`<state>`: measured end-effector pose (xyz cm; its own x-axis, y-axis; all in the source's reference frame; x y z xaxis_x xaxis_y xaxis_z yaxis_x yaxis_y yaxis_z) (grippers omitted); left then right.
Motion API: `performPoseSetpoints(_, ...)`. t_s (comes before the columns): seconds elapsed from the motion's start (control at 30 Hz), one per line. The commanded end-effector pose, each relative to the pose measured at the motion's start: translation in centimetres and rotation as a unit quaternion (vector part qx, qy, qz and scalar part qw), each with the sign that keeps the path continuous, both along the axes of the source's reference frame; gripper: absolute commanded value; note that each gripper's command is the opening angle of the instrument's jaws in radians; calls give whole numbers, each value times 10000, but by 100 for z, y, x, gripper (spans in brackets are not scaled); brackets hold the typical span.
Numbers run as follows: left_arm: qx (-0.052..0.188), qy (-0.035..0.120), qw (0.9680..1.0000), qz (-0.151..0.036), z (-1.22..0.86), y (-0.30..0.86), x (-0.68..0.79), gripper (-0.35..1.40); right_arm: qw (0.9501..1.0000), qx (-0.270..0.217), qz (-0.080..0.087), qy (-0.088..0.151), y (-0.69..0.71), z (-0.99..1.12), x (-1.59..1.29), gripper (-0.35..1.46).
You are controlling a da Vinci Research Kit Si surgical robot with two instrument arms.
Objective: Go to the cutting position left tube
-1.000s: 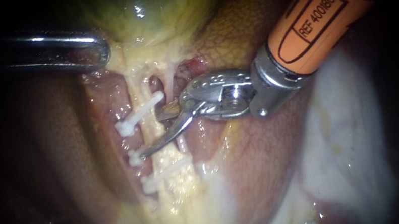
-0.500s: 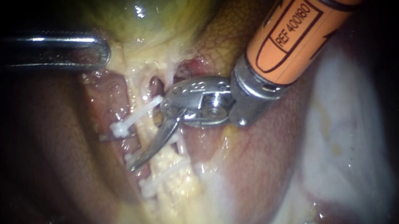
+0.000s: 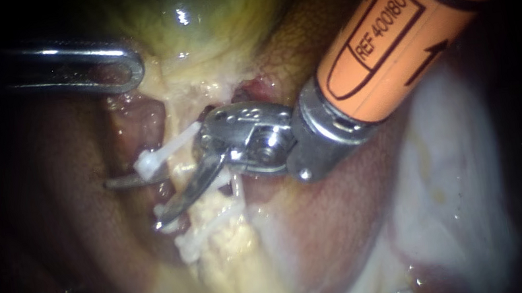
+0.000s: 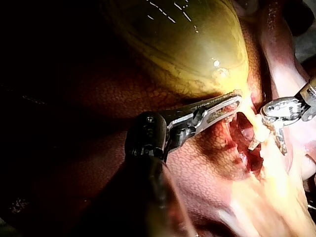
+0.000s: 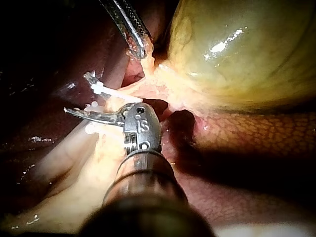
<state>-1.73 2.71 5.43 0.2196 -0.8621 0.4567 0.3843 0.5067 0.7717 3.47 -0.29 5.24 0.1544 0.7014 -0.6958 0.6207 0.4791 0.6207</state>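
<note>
The left tube point(image 3: 185, 168), a pale yellow strand, runs down from the green gallbladder point(image 3: 192, 15) and carries three white clips. My right instrument point(image 3: 135, 202) comes in on an orange shaft with its blades open astride the tube. One blade passes behind the tube just under the upper clip point(image 3: 165, 153); the other lies in front, above the lower clip point(image 3: 202, 237). The right wrist view shows the same open blades point(image 5: 79, 94) beside that clip point(image 5: 116, 92). My left instrument point(image 3: 125, 67) is shut on tissue at the gallbladder's neck point(image 4: 222, 106).
Brown liver point(image 3: 67, 190) lies to the left, with pinker liver and whitish tissue point(image 3: 449, 163) on the right. A second thin strand point(image 3: 238, 192) runs just right of the clipped tube. A red hollow point(image 4: 237, 143) opens beneath the gallbladder.
My right instrument has slid left across the tube; its rear blade tip now shows beyond the tube under the upper clip. The left instrument has stayed put.
</note>
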Motion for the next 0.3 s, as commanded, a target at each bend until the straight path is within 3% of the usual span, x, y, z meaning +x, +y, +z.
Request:
performPoseSetpoints(0.03, -1, -1, 10000, 1, 0, 0, 0, -35, 10000, -5, -4, -1, 0, 1, 0, 99)
performPoseSetpoints(0.3, -1, -2, 10000, 1, 0, 0, 0, -35, 10000, 19, -26, -8, 0, 1, 0, 104)
